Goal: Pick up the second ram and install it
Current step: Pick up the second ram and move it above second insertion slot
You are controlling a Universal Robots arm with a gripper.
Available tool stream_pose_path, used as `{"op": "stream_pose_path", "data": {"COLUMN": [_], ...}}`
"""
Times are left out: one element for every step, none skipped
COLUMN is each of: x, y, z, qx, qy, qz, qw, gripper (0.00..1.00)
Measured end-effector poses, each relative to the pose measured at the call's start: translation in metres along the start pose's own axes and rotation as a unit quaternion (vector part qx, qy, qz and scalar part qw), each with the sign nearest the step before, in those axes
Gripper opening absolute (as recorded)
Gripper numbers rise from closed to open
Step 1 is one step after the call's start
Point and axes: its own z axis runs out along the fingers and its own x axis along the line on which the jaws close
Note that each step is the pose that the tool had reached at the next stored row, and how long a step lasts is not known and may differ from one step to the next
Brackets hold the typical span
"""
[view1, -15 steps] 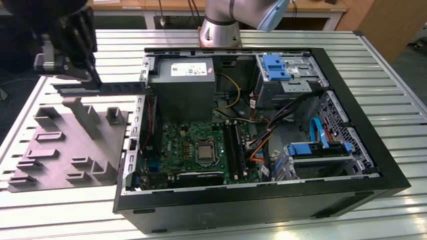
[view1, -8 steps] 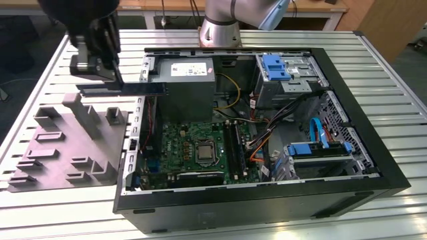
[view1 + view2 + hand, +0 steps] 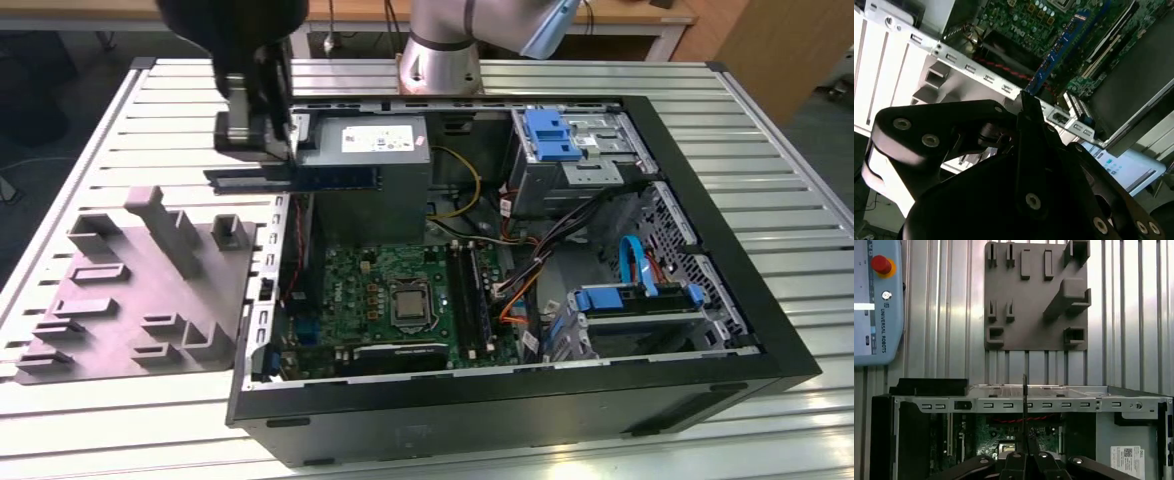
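Jaws are clamping the ram stick (image 3: 300, 178). My gripper (image 3: 267, 160) is holding it lengthwise level above the case (image 3: 534, 390) wall nearest the tray (image 3: 134, 290), just beside the power supply (image 3: 360, 150). In the first wrist view the ram stick (image 3: 1024, 405) is showing edge-on as a thin line. In the second wrist view it's sticking out past my fingertips toward the motherboard (image 3: 1054, 15).

Risks as I'm judging them:
- I'm gripping a thin board, so any tilt in the grip means it's meeting a slot crooked, then jamming or stressing the contacts.
- It's riding close to the case rim and power supply, and clipping either could shift it in the grip.
- Loose cables (image 3: 534, 262) are lying near the slots (image 3: 467, 290).

Hard to make out: which slot is free, where the latches are sitting, and the board's notch. My own linkage is hiding the pad contact.
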Motion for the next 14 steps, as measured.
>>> {"op": "stream_pose_path", "data": {"x": [0.0000,0.0000,0.0000,-0.0001,-0.0001,-0.0001,-0.0002,-0.0002,-0.0002,-0.0002,-0.0002,-0.0003,-0.0003,-0.0003], "y": [-0.0045,-0.0091,-0.0135,-0.0188,-0.0235,-0.0280,-0.0325,-0.0370,-0.0415,-0.0461,-0.0508,-0.0553,-0.0598,-0.0645], "z": [0.0001,0.0002,0.0004,0.0005,0.0006,0.0008,0.0010,0.0012,0.0013,0.0014,0.0017,0.0018,0.0020,0.0022], "qx": [-0.0001,-0.0002,-0.0002,-0.0003,-0.0004,-0.0005,-0.0006,-0.0006,-0.0007,-0.0008,-0.0009,-0.0011,-0.0012,-0.0014], "qy": [0.0000,0.0000,-0.0001,-0.0001,-0.0001,-0.0001,-0.0001,-0.0002,-0.0002,-0.0002,-0.0003,-0.0003,-0.0003,-0.0003], "qz": [0.000,0.000,0.000,0.000,0.000,0.000,0.000,0.000,0.000,0.000,0.000,0.000,0.000,0.000], "qw": [1.0000,1.0000,1.0000,1.0000,1.0000,1.0000,1.0000,1.0000,1.0000,1.0000,1.0000,1.0000,1.0000,1.0000], "gripper": [0.12,0.12,0.12,0.12,0.12,0.12,0.12,0.12,0.12,0.12,0.12,0.12,0.12,0.12]}}
